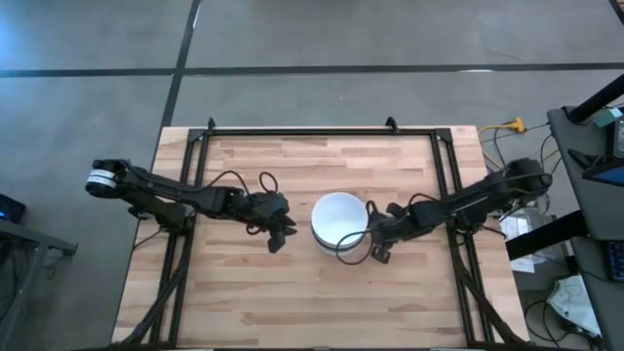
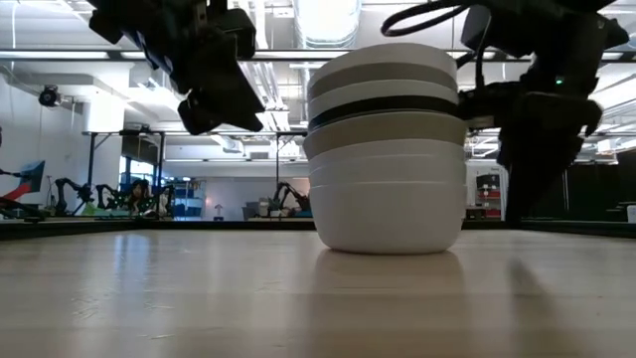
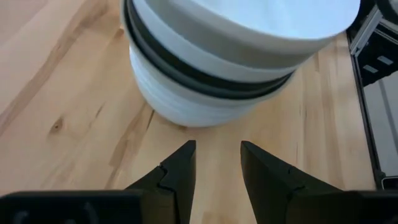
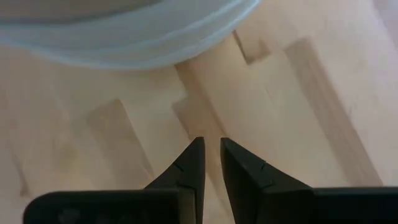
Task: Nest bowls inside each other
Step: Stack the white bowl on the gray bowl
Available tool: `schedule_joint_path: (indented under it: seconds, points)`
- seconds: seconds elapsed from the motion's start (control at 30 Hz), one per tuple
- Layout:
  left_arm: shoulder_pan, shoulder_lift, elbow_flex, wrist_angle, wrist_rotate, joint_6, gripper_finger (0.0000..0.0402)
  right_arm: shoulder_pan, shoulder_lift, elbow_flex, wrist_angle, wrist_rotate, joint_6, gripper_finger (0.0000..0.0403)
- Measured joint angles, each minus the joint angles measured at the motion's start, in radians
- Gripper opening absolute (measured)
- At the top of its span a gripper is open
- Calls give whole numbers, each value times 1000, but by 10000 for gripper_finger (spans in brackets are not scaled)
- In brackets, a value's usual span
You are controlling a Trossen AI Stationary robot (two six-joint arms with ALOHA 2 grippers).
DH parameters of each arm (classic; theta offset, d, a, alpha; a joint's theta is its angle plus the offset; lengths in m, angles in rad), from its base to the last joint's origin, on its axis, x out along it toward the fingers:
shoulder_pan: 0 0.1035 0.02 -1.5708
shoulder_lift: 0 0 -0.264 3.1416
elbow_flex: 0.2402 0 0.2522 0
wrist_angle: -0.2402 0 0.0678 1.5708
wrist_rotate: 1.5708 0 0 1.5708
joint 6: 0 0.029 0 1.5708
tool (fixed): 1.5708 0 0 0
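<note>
I am keeping the left end effector (image 1: pixel 277 234) just beside the stack of bowls (image 1: pixel 339 220), on its left, lifted off the worktop (image 1: pixel 292 302) and holding nothing; its fingers (image 3: pixel 180 168) are standing a modest gap apart. I judge it is sitting there because the nesting looks finished and it only needs to be clear of the pile.

The bowls are sitting near the middle of the worktop as one nested column. On their right, the right end effector (image 1: pixel 375 246) is hanging close to the stack's lower rim, also empty, with its fingers (image 4: pixel 193 165) drawn to a narrow slit, nearly closed.

From above I am seeing a white disc with a dark band and a pale bowl below its edge, so the stack reads as more than one bowl. The table-level camera is giving me a fuller view: layered rims (image 2: pixel 386 109), white at top and bottom with grey bands and one dark band between, sitting fairly level. The left wrist camera is confirming the dark band (image 3: pixel 199 71), while the right wrist camera is showing only the pale bottom edge (image 4: pixel 124 43).
</note>
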Motion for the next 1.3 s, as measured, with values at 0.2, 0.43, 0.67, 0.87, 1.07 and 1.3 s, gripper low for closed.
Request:
schedule_joint_path:
  seconds: [0.2,0.43,0.67,0.87,1.07,1.3]
  points:
    - [0,-21,0,-1,4,0,111,0,26,14,75,97,4,47]
    - [0,-38,0,-3,3,3,111,-2,28,24,190,122,-25,47]
    - [0,-39,0,-9,3,3,111,-2,29,26,228,124,-26,47]
    - [0,-39,0,-9,3,3,111,-2,36,25,297,124,-26,47]
    - [0,-44,0,-27,3,3,111,-2,17,31,207,123,-7,48]
    - [0,-89,2,-88,-6,3,111,-2,-75,102,-70,154,23,48]
